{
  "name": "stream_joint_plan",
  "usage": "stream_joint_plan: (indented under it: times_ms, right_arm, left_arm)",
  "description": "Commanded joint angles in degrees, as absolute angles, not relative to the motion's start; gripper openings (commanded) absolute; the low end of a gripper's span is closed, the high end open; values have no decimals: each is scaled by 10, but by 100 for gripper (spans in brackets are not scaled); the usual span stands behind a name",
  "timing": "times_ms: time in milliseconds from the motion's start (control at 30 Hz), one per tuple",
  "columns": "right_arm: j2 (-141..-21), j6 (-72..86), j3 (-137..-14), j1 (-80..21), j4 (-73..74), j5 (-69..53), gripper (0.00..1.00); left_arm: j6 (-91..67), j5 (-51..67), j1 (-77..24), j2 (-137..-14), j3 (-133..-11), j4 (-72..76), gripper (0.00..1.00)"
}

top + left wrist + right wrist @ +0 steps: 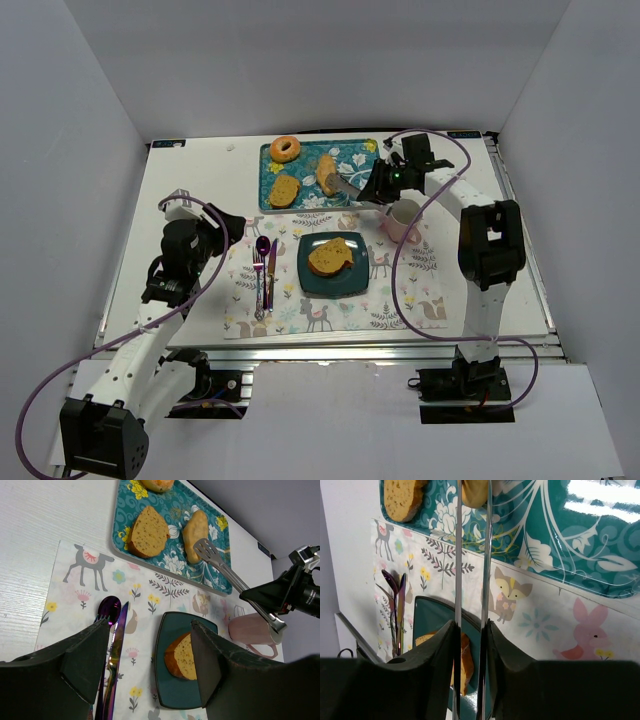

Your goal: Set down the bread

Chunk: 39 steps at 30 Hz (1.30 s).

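Teal tray [355,160] from above holds the bread roll [326,172], lengthwise away from the arms, tongs [350,187] reaching it from the right, clamped in the nearer right gripper [378,186]; from the left wrist, the left gripper [147,630] gapes over cutlery [111,615]. From the right wrist, the tongs flank its end; no lettering legible.

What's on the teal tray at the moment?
A doughnut, a bread slice and a longer bread piece. The tongs, held by the right gripper, cover part of that piece; whether they grip it cannot be seen.
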State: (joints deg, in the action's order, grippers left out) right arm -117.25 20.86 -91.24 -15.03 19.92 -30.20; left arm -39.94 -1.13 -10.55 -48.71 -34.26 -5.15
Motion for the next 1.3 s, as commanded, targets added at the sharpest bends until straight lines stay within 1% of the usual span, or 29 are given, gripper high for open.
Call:
stream_joint_plan:
  times_ms: [0,33,133,200,267,333,400,433,467,533,567,667,800,1000,1267]
  right_arm:
    - [-1167,212,-913,-140,168,-334,19]
    - [-1164,208,-915,-139,166,-340,14]
    - [-1143,185,-926,-135,165,-366,6]
    - [-1119,167,-926,-134,164,-394,4]
    - [-1089,109,-915,-135,177,-427,0]
    - [-1068,82,-906,-134,201,-460,0]
    - [-1028,-3,-888,-135,226,-490,0]
    - [-1012,-50,-868,-135,262,-497,0]
    - [-997,-145,-859,-135,286,-499,0]
    - [-948,-243,-836,-135,329,-493,0]
    - [-934,-359,-821,-135,396,-490,0]
    - [-876,-522,-789,-136,497,-445,0]
    - [-797,-652,-743,-139,560,-375,0]
    - [-711,-767,-676,-149,570,-296,0]
    - [-673,-854,-614,-173,558,-239,1]
  left_arm:
    - [-397,-18,-103,-487,-366,-54,75]
    - [-397,-18,-103,-486,-367,-54,75]
    - [-396,-18,-102,-485,-366,-52,75]
    - [-397,-17,-102,-485,-363,-49,75]
    - [-398,-14,-102,-485,-360,-40,74]
    - [-398,-13,-102,-484,-359,-37,74]
    - [-396,-11,-103,-483,-357,-34,74]
    - [-396,-11,-103,-483,-354,-32,74]
    - [-395,-11,-102,-482,-352,-30,74]
    - [-395,-7,-102,-480,-345,-20,74]
    - [-395,-6,-102,-477,-342,-18,74]
    - [-396,-2,-103,-474,-331,-7,74]
    - [-393,-1,-102,-476,-325,-4,74]
    - [-388,32,-102,-486,-323,29,74]
    - [-388,40,-102,-477,-313,35,74]
